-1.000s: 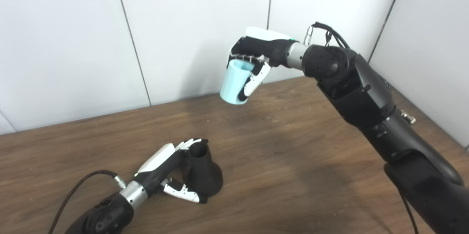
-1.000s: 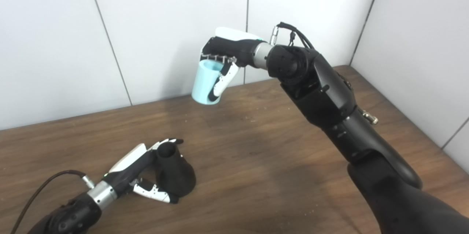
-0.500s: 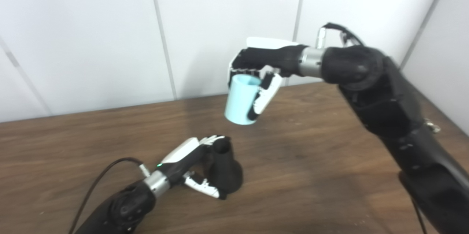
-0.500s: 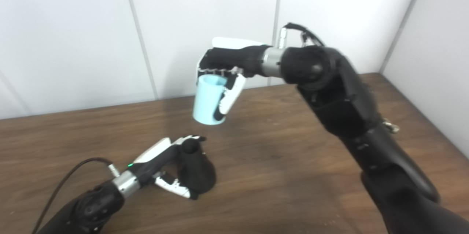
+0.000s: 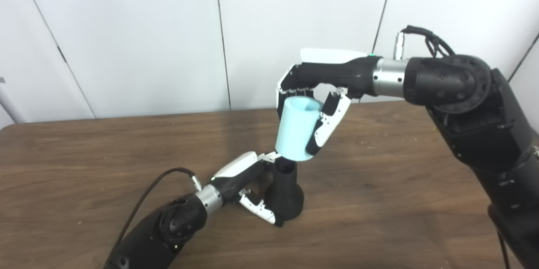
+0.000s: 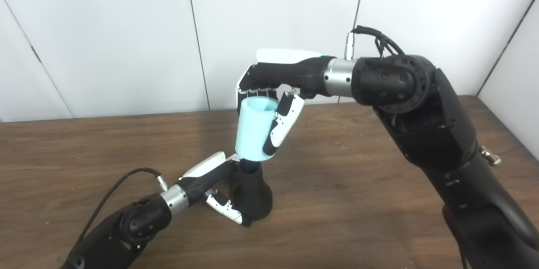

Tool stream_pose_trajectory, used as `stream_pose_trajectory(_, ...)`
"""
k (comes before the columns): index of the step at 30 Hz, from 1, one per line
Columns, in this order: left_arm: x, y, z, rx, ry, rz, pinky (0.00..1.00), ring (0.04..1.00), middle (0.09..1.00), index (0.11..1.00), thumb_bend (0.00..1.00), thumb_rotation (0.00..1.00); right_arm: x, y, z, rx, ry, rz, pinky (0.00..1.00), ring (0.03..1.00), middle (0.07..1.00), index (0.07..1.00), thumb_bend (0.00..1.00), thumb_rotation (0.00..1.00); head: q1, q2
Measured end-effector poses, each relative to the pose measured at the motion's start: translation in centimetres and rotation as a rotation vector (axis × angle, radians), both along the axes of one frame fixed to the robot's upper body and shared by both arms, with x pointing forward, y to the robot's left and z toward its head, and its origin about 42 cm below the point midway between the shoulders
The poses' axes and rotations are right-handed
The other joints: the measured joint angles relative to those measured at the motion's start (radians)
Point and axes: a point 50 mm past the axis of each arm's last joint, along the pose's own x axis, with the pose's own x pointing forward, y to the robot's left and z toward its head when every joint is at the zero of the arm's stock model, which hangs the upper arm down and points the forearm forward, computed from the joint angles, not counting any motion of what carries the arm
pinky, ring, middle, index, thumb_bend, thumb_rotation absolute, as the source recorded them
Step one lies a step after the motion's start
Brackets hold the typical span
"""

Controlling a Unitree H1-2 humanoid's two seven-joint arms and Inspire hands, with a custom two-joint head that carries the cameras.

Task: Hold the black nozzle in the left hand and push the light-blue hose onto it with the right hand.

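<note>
Left eye view: right hand (image 5: pixel 313 92), fingers and thumb wrapped round the light-blue hose (image 5: pixel 296 134), now sits close above the black nozzle (image 5: pixel 285 193); vs. 1.0 s ago the hose has come across from the side, so its lower rim is near but not yet on the nozzle's narrow top (the whole picture has also shifted, i.e. the head camera moved too). Left hand (image 5: pixel 248 185) is closed round the nozzle, whose flared base rests on the wooden table (image 5: pixel 400 201), as it did before. Judgement: approach and alignment are still under way; the push-on has not started, since the nozzle neck is still exposed. Right eye view: same arrangement; hose (image 6: pixel 254 132) slightly tilted above nozzle (image 6: pixel 252 195), rim near neck top, right hand (image 6: pixel 269 92) gripping, left hand (image 6: pixel 210 185) holding. Writing: no brand, label or text legible in either view.
</note>
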Motion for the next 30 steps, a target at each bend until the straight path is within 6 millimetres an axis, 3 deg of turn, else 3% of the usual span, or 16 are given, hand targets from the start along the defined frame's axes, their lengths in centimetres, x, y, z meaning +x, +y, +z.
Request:
stream_pose_trajectory(10,-0.12,-0.47,0.17,0.009,0.001,0.006,1.0,1.0,0.957,0.481,0.52,0.06,-0.14,0.23,0.08,0.008,-0.022,0.047,0.39,0.449,0.48,0.474,0.5,0.0,0.008,0.008)
stream_pose_trajectory(30,-0.19,-0.74,0.29,0.012,-0.001,0.006,1.0,1.0,0.957,0.481,0.52,0.07,0.36,0.55,-0.45,0.02,-0.325,0.149,0.34,0.445,0.506,0.5,0.5,0.0,0.005,0.018)
